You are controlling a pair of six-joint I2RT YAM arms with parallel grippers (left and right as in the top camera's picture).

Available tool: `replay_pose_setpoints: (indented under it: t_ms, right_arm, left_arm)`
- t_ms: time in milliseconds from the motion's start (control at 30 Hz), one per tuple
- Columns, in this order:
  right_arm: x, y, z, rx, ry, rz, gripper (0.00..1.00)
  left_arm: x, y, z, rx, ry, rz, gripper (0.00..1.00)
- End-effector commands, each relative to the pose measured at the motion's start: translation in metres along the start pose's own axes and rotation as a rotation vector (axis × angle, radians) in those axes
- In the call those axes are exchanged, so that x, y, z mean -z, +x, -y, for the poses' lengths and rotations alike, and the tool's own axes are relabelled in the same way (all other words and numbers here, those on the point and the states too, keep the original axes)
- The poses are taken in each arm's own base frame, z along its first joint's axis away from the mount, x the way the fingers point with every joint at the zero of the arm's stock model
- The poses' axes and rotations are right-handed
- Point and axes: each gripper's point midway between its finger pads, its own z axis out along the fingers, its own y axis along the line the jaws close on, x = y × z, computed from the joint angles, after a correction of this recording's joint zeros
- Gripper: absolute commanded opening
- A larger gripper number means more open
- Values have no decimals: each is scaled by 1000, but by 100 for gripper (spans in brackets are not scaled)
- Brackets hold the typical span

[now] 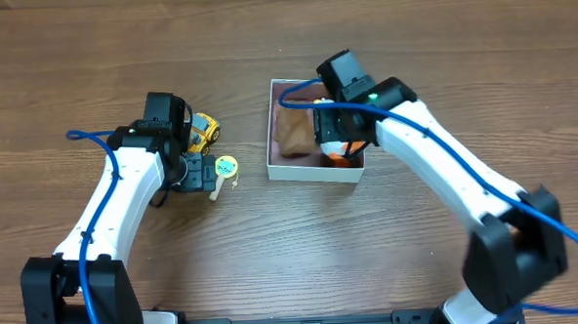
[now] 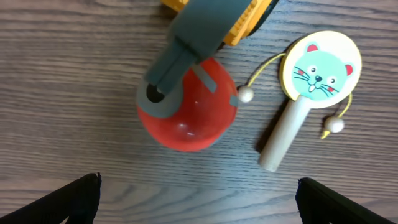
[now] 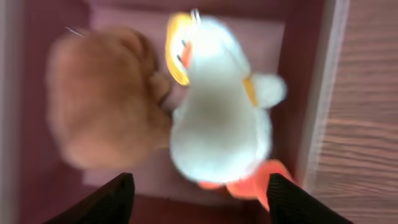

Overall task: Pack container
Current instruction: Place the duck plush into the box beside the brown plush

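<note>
The container (image 1: 280,168) is a white box with a pink inside (image 3: 298,43) at the table's middle. In it lie a brown plush toy (image 1: 293,131) (image 3: 102,106) and a white plush duck (image 3: 217,118) with orange feet. My right gripper (image 3: 199,205) is open just above the duck, inside the box (image 1: 339,140). My left gripper (image 2: 199,205) is open and empty over the table (image 1: 194,172), near a red ball with a grey scoop (image 2: 186,112), a cat-face rattle drum (image 2: 317,74) (image 1: 225,171) and a yellow toy truck (image 1: 204,132) (image 2: 242,25).
Blue cables run along both arms. Bare wooden table surrounds the box and toys.
</note>
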Motion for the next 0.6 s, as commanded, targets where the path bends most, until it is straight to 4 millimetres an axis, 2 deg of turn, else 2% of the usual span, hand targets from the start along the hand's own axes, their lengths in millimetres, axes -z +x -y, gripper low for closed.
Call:
replay_pose_setpoints:
  t_ms: [0,133,233,300,400,433,500,567]
  right_arm:
    - [101,-38,-5,-10,-103,247,79]
    - [162,-44,18,-62,-137,386,82]
    - [203,-42,48,-124,-131,476,83]
    - [220,-38,70,-171,-108,509,84]
    - [233,-27,109,-259,-44,522,87]
    - [235,-21,127,-305,-6,511,88]
    - [232,-14,144,-347,31,485,89]
    - [226,-8,157,-382,64,449,91]
  left_arm:
    - [2,-7,-6,-41,-24,15,100]
    - [2,-12,-1,-13,1,38,100]
    - [4,-15,25,92,152,35,100]
    - [9,-23,48,112,289,54,100]
    - [27,-36,74,22,455,104,100]
    - [43,-51,74,5,454,151,100]
    - [62,-69,66,11,413,203,100]
    - [90,-94,51,45,335,278,100]
